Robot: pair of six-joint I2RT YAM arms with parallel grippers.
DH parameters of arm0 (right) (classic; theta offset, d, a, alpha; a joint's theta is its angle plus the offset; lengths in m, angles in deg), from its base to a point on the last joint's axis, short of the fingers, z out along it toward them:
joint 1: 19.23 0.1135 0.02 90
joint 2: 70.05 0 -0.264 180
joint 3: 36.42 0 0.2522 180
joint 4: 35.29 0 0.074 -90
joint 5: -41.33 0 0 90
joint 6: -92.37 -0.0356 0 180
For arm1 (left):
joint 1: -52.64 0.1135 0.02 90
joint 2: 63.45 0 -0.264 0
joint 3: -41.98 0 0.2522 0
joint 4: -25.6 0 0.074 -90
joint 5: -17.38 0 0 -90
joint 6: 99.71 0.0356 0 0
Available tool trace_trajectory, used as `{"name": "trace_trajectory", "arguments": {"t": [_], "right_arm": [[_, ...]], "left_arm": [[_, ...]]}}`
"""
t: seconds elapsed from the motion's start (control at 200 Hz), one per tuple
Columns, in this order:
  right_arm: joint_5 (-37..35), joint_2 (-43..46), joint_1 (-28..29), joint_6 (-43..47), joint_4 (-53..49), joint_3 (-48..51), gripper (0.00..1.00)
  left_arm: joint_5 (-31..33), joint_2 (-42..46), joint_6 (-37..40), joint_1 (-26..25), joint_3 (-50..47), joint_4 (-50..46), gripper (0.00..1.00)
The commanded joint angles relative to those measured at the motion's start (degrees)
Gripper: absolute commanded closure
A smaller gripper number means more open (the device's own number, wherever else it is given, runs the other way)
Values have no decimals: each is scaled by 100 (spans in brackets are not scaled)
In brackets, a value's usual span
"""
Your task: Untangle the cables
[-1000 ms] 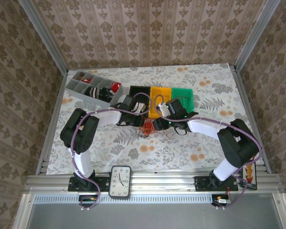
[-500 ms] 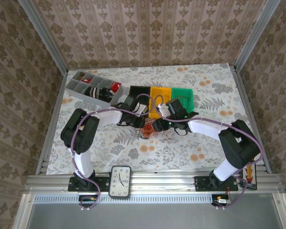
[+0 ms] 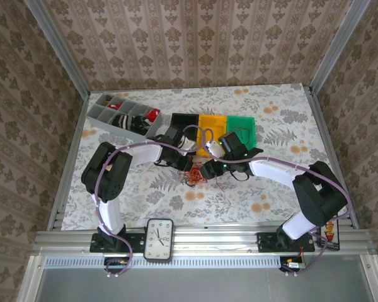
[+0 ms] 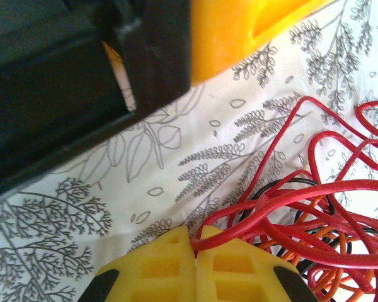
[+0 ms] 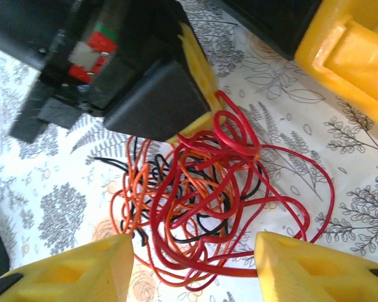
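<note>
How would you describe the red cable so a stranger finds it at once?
On the floral table, in front of the yellow bin, lies a tangle. The red cable is its thickest strand, looping over thin orange wires and black wires.

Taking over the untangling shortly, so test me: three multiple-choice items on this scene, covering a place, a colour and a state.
1. Where on the floral-patterned table does the tangle of thin cables lie? A far right corner; B about the middle; C near left edge.
2. Its wire colours? A blue, white; B green, yellow; C red, orange, blackish.
3. The right tool is: A open; B shut on a cable; C shut empty.
Key: B, the top view shows it mid-table; C, those colours show in the right wrist view; A, its yellow fingers stand apart astride the tangle.
</note>
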Motion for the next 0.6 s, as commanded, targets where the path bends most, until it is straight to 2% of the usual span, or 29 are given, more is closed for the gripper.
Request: {"name": "trace_trajectory", "arguments": {"t": [0.0, 0.25, 0.595], "right_arm": [[340, 279, 72, 280, -295, -66, 46], [326, 120, 118, 372, -325, -161, 46], [247, -161, 126, 369, -139, -36, 50]], "left_arm": [[-435, -106, 441, 17, 139, -396, 100], [-755, -212, 698, 96, 335, -768, 100], [-762, -247, 738, 123, 397, -821, 100]]}}
